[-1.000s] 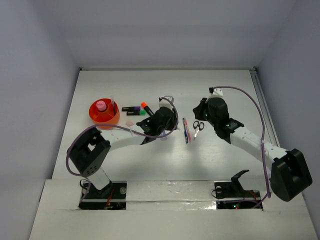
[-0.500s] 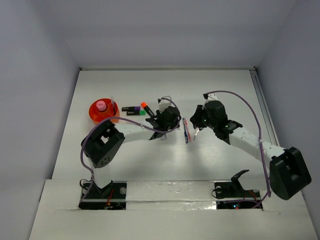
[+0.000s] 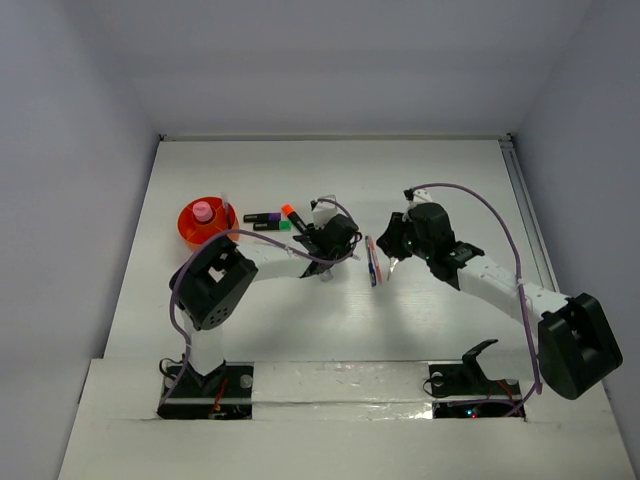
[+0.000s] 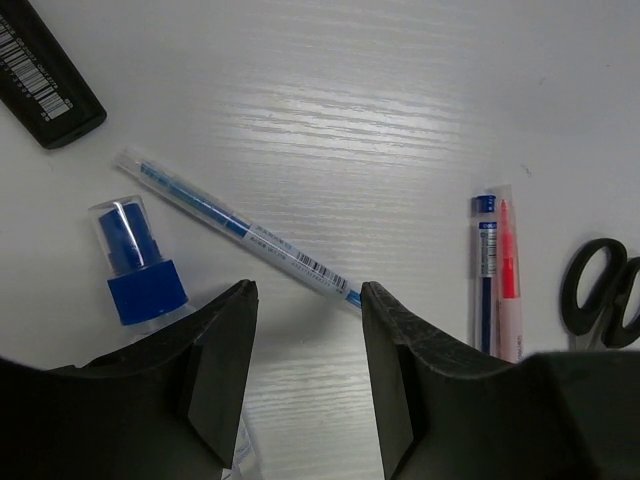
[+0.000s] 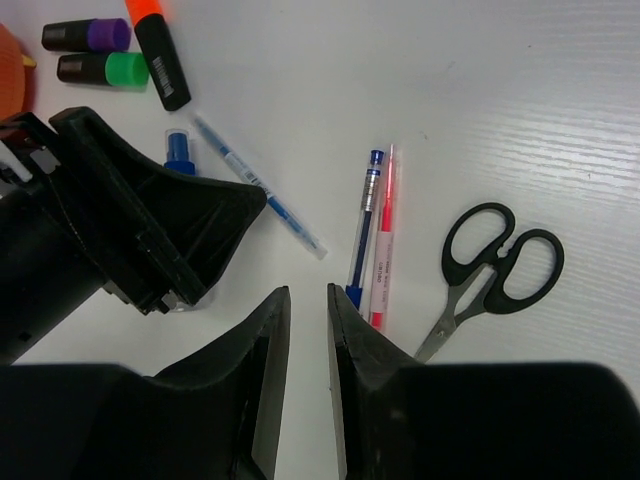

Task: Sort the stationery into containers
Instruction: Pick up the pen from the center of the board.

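Observation:
My left gripper (image 4: 305,290) hangs open over bare table. A clear pen with blue ink (image 4: 240,228) lies just beyond its fingertips, and a blue-capped bottle (image 4: 140,275) lies beside the left finger. My right gripper (image 5: 308,292) is open by a narrow gap with nothing between the jaws. It sits just right of a blue pen (image 5: 362,225) and a red pen (image 5: 383,240). Black-handled scissors (image 5: 495,265) lie to their right. Purple (image 5: 85,35), green (image 5: 100,68) and orange (image 5: 158,55) highlighters lie farther left. The orange container (image 3: 208,228) holds a pink-capped bottle (image 3: 203,211).
The two grippers are close together at mid-table, and the left gripper's black body (image 5: 130,220) fills the left of the right wrist view. White walls enclose the table on three sides. A metal rail (image 3: 525,215) runs along the right edge.
Both grippers' jaws have spread apart. The right gripper has shifted left, over the scissors and toward the pens. The left arm's elbow has swung right, and its gripper has edged right.

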{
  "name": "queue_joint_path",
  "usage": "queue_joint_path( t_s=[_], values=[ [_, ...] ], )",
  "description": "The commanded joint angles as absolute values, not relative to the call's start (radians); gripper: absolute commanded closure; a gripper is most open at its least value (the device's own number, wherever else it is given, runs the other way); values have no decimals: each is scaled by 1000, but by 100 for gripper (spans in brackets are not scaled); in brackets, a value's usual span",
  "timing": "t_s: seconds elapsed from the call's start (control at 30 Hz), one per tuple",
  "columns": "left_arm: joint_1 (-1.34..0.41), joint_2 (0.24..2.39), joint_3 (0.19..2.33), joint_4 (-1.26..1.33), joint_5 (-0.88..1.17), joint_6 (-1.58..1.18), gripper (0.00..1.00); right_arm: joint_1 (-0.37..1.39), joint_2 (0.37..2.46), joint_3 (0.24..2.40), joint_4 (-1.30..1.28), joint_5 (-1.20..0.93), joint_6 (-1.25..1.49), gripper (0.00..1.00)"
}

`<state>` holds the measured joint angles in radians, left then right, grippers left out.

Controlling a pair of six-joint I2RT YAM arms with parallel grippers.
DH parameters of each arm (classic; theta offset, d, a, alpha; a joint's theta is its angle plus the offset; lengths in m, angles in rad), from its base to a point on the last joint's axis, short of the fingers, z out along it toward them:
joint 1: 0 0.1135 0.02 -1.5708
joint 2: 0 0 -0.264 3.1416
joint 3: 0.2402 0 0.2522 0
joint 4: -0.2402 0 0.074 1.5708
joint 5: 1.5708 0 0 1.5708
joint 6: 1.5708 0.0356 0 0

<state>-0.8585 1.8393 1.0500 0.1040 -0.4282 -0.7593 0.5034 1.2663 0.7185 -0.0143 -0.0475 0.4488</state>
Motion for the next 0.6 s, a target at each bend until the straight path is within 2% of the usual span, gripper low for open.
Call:
queue_joint_path(
  t_s=[0.0, 0.4, 0.57],
  values=[
    [-841, 1851, 1088, 118, -459, -749, 58, 499, 1276, 704, 55, -89, 448, 72],
    [-831, 1940, 1164, 101, -466, -701, 64, 499, 1269, 681, 101, -140, 457, 71],
    [-831, 1957, 1181, 95, -466, -681, 78, 499, 1276, 683, 100, -135, 460, 71]
  ],
)
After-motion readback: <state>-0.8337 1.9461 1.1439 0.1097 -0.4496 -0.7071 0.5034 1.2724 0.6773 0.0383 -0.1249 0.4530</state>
